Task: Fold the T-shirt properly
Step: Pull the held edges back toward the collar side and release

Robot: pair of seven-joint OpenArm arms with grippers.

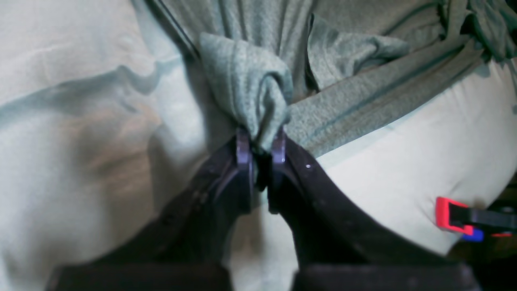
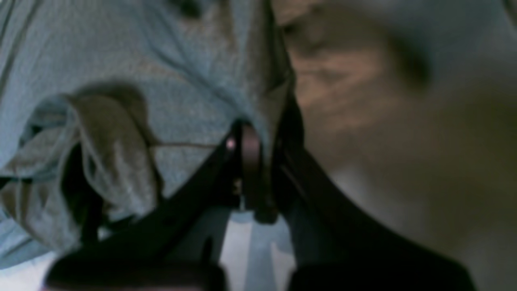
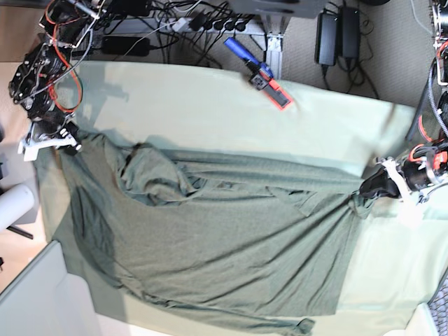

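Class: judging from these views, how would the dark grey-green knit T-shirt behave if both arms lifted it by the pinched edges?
The dark grey-green knit T-shirt is probably floppy: it bunches at the left gripper and wrinkles. It would likely sag between the grips. Its pinched cloth may slip.

T-shirt (image 3: 210,252): one is seen | table sheet (image 3: 210,105): one is seen | grippers: two are seen | clamp (image 3: 269,85): one is seen

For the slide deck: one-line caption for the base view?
Both grippers, left and right, pinch opposite edges of the T-shirt, stretched across the table sheet.
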